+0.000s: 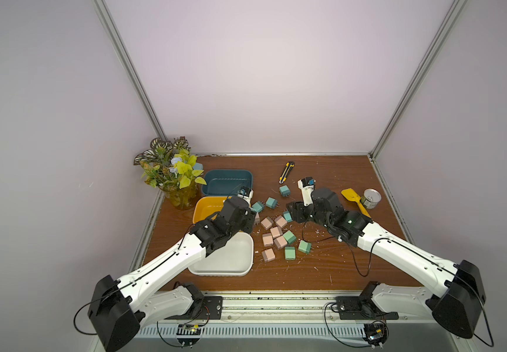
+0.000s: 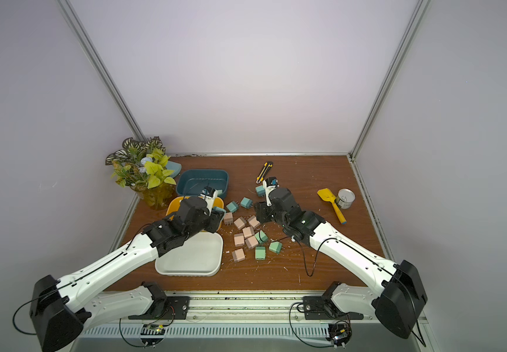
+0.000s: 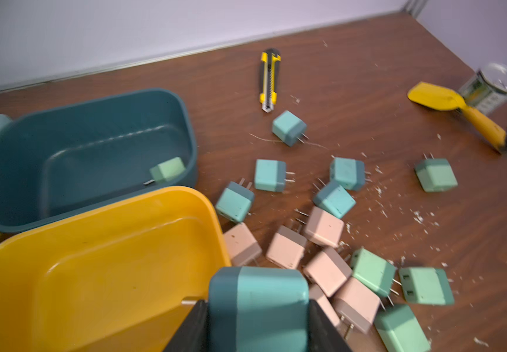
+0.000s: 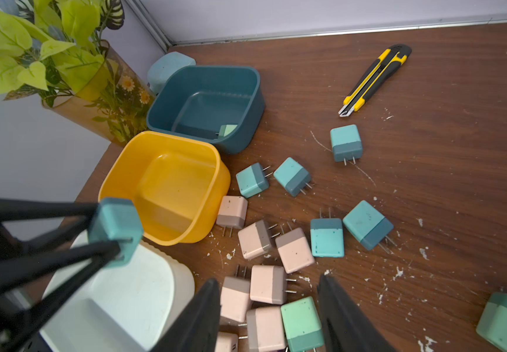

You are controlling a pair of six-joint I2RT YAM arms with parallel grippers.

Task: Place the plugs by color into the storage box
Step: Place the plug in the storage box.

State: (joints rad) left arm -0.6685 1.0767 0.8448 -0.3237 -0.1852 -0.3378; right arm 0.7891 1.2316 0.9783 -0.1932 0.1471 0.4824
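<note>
Clenching a teal-blue plug [image 3: 264, 289], the left gripper [image 3: 256, 307] hovers at the rim of the yellow box [image 3: 63, 237] — the blue box [image 3: 93, 128] lies just beyond it.

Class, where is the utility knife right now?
In both top views the utility knife lies at the back of the table, right of the blue box.

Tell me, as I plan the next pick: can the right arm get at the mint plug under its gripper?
Probably yes: the right gripper hangs open over the mint plug, though pink plugs crowd one side.
</note>
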